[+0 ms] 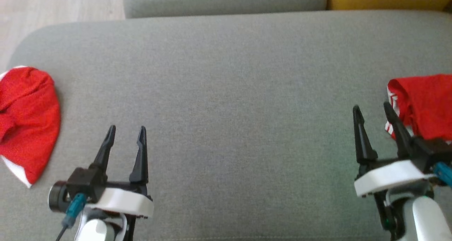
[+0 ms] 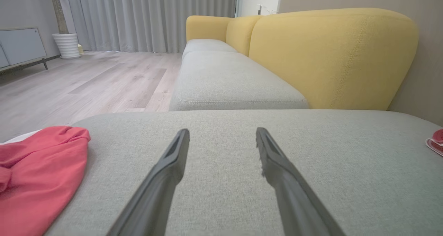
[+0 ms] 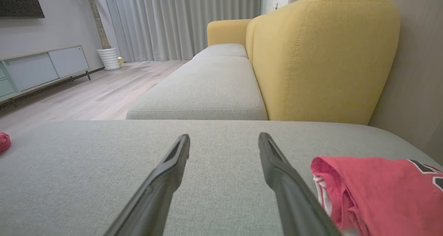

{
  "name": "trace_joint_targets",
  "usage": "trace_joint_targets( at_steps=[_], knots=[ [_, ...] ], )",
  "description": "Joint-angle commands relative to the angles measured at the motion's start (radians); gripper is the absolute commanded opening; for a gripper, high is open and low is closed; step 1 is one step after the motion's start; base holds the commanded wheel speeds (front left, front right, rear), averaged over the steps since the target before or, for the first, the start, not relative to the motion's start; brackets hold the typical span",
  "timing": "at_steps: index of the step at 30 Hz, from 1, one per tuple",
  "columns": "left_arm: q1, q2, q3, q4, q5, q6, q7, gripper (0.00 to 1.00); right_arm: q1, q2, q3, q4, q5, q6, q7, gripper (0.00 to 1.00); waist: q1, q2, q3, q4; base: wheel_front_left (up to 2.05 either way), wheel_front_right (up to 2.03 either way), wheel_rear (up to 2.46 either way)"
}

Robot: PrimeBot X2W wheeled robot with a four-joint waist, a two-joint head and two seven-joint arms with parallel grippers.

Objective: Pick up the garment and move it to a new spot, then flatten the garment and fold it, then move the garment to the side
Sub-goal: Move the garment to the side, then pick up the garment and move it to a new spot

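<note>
Left garment (image 1: 28,121) at left edge of seat cushion (image 1: 226,92), right garment (image 1: 423,103) at right edge, just beside right gripper (image 1: 371,105).

The left gripper (image 1: 127,128) sits at the lower left of the head view. Its two long dark fingers (image 1: 105,145) point up the frame and stand apart with nothing between them. Below them a black block joins a white wrist collar (image 1: 123,203), with a teal connector (image 1: 76,203) at its left side, and the pale forearm (image 1: 94,233) runs off the bottom edge. The right gripper (image 1: 371,106) sits at the lower right, higher in the frame than the left. It is likewise spread and empty, leaning slightly toward the upper left. In each wrist view the arm's own fingers rise from the bottom edge, parted wide.
</note>
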Motion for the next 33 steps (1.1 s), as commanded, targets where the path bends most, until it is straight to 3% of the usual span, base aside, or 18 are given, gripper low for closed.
trace_joint_targets(
  at_steps=[1, 15, 33],
  knots=[
    [-0.019, 0.015, 0.032, -0.029, -0.005, 0.000, -0.005, 1.00, -0.004, -0.001, 0.011, -0.041, 0.009, -0.001, 0.004, 1.00, 0.0000, -0.0001, -0.026, 0.011, 0.00, 0.00, 0.00],
    [0.069, 0.024, 0.022, -0.026, -0.020, 0.011, 0.008, 1.00, 0.102, 0.000, 0.015, -0.064, 0.046, -0.001, 0.020, 1.00, 0.0000, -0.0001, -0.108, 0.010, 0.00, 0.00, 0.00],
    [0.082, 0.036, 0.013, -0.042, -0.027, 0.027, 0.018, 1.00, 0.120, 0.000, 0.008, -0.068, 0.056, -0.001, 0.020, 1.00, 0.0000, -0.0001, -0.117, 0.004, 0.00, 0.00, 0.00]
  ],
)
